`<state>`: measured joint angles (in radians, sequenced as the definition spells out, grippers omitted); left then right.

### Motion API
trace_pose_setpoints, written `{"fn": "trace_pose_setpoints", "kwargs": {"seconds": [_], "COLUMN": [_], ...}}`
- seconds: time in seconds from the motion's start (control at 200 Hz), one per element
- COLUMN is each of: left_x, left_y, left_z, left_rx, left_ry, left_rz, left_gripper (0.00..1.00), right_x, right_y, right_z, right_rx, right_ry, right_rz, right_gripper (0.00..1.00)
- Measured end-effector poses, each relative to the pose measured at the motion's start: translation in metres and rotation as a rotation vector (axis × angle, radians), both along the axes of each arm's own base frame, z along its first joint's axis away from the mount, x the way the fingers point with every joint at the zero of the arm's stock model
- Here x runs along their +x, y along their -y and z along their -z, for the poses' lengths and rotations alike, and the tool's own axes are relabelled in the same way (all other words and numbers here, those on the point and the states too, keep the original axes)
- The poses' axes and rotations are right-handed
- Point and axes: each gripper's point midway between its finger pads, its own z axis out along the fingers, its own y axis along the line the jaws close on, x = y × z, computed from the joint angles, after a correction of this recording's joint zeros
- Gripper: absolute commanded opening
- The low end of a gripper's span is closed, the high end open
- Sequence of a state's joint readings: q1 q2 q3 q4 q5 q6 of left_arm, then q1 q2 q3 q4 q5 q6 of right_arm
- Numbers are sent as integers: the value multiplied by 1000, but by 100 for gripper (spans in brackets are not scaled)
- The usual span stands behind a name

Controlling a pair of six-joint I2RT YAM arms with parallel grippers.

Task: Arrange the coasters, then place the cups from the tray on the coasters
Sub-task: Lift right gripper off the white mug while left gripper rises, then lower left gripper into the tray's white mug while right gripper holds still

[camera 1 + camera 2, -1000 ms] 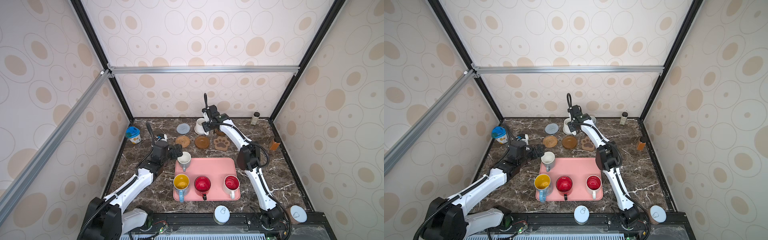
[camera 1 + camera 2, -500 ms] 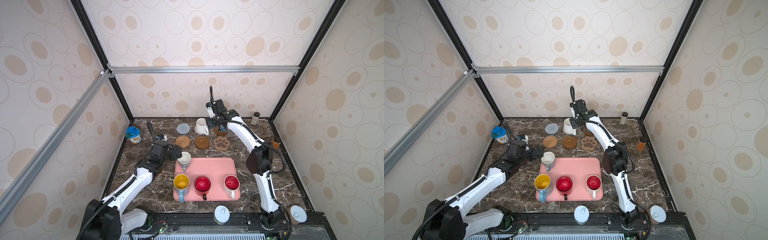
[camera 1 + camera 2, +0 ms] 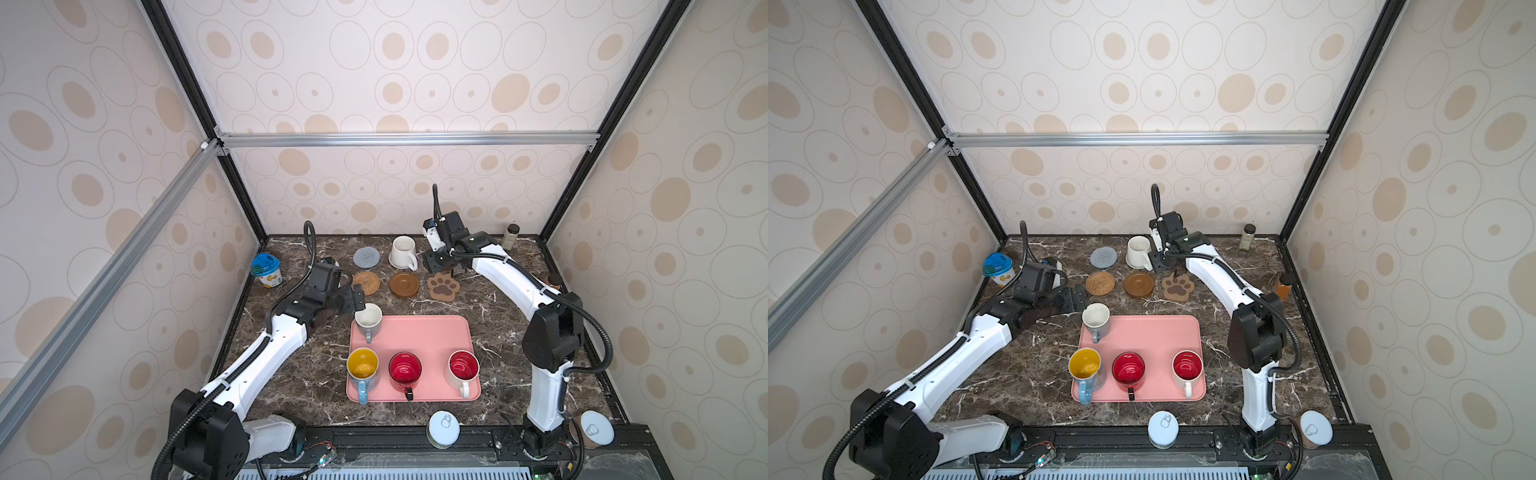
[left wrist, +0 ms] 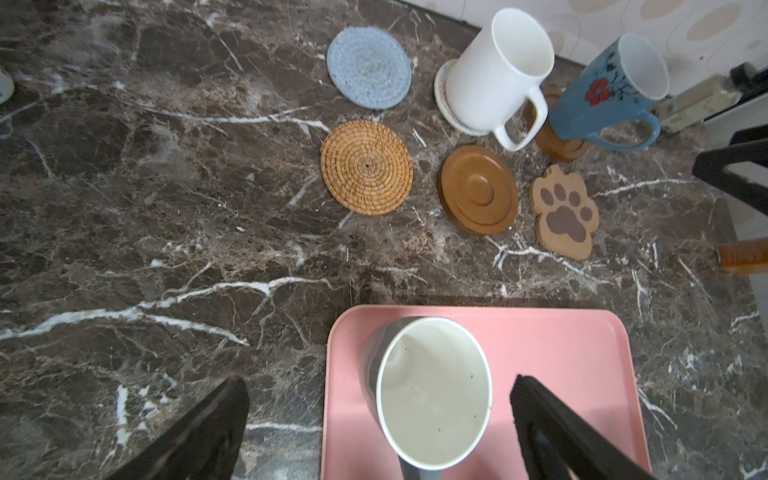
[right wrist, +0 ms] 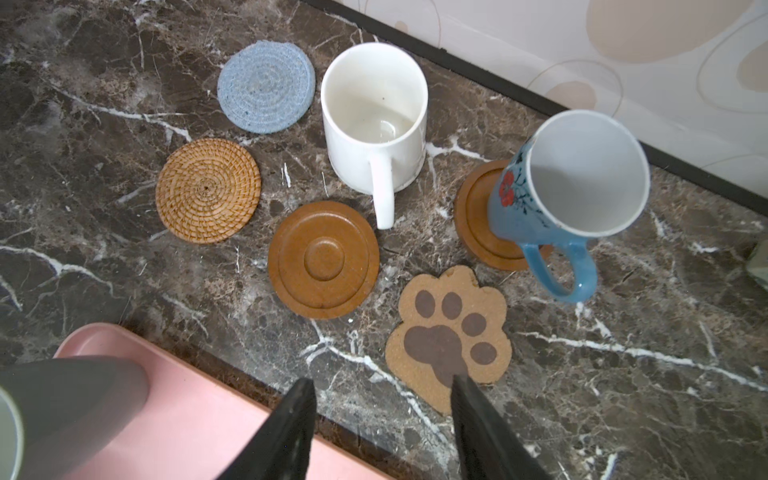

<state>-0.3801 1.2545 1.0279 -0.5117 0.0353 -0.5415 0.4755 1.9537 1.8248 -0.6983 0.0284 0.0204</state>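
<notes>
Since the earlier frames the right gripper (image 5: pixel 381 380) has swung away from the white mug (image 3: pixel 403 251) toward the right side of the back row. It now hangs over the marble at the near edge of the paw coaster (image 3: pixel 443 286), its jaws about half apart and holding nothing. The white mug stands upright on the cream woven coaster (image 4: pixel 442 89). Beside it the light blue mug (image 5: pixel 519 220) stands on the far wooden disc (image 5: pixel 473 216); in both top views the right arm hides this mug. The grey-blue knit coaster (image 3: pixel 366 257), the rattan coaster (image 3: pixel 366 282), the near wooden disc (image 3: pixel 404 284) and the paw coaster lie bare, all between the back wall and the pink tray (image 3: pixel 432 336). The left gripper (image 4: pixel 378 381) has barely shifted and sits at the tray's far left corner with its jaws spread wide. The left wrist view shows the grey mug (image 3: pixel 368 321) between the two fingers, with a gap visible on each side, so nothing is gripped. Along the tray's near edge stand the blue mug with yellow inside (image 3: pixel 363 365), the red mug (image 3: pixel 404 370) and the white mug with red inside (image 3: pixel 463 366), all upright with their handles pointing toward the near edge.
</notes>
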Motion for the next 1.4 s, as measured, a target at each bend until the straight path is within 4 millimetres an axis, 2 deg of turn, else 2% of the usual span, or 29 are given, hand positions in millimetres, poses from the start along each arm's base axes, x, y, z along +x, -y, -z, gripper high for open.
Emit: {"fn": "trace_pose_setpoints", "kwargs": {"seconds": [0.26,0.53,0.795,1.001,1.161,1.401], "left_x": [-17,-48,-64,-79,-79,-77], "left_y": [17,42,59,62,61,61], "left_z": [-4,27,44,64,74,90], "left_rx": [41,62,64,72,82,99], "left_ry": [-99,-265,-328,-386,-413,-432], "left_rz": [117,232,274,275,256,215], "left_gripper": [96,92,84,78,68,62], "right_x": [-35,-57,-65,-68,-68,-69], "right_y": [16,26,29,29,30,30], "right_z": [6,18,35,36,37,37], "right_rx": [3,14,31,47,52,58], "right_ry": [-37,-68,-115,-125,-130,-133], "right_rz": [11,37,73,93,103,112], "right_gripper": [56,54,53,52,52,51]}}
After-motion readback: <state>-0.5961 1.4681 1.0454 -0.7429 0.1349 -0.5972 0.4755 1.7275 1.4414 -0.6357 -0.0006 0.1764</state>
